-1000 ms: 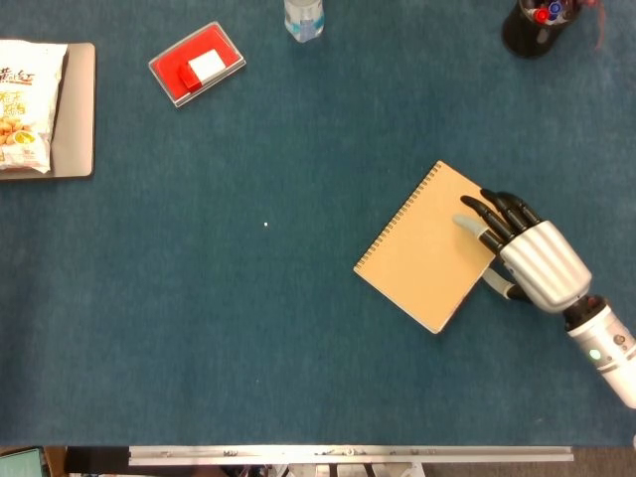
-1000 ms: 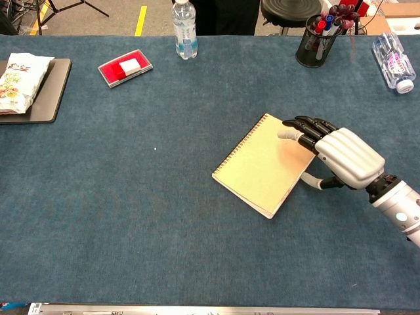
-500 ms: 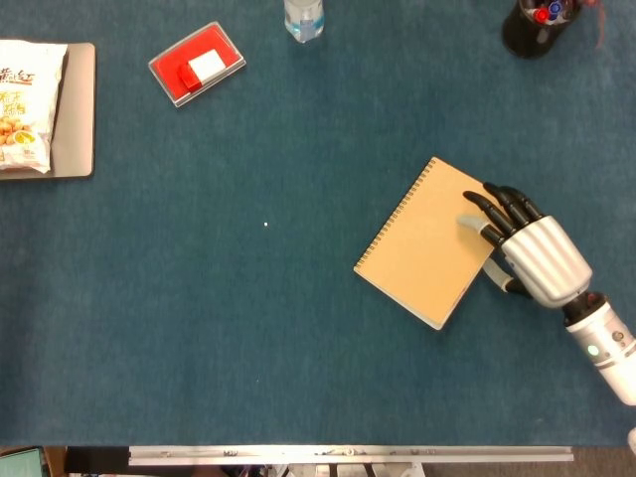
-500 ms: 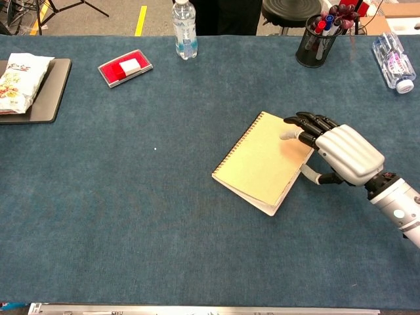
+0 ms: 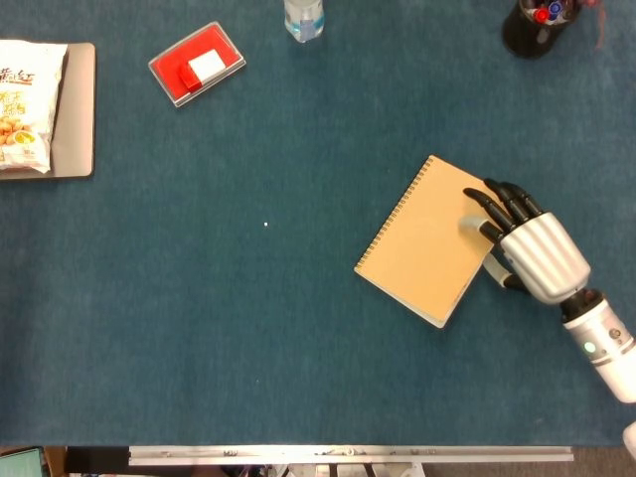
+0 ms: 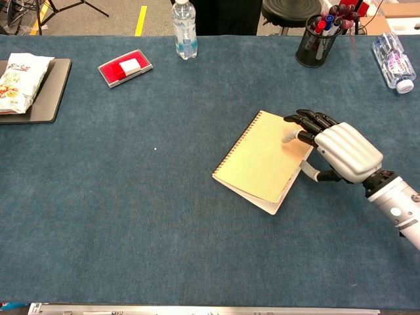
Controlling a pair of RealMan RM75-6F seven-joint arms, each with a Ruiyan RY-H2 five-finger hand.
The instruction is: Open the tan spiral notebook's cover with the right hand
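The right hand (image 6: 335,152) pinched the tan notebook's (image 6: 262,161) free cover edge, fingers above, thumb beneath; best to lift gently, swinging toward the spiral.

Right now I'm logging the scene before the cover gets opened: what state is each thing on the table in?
tan spiral notebook: flat, cover just starting to lift at its free edge
right hand: fingers on the cover's free edge, thumb under it
red case: lying closed
upright water bottle: standing, capped
lying water bottle: on its side
pen cup: upright, full of pens
snack bag: flat on the tray
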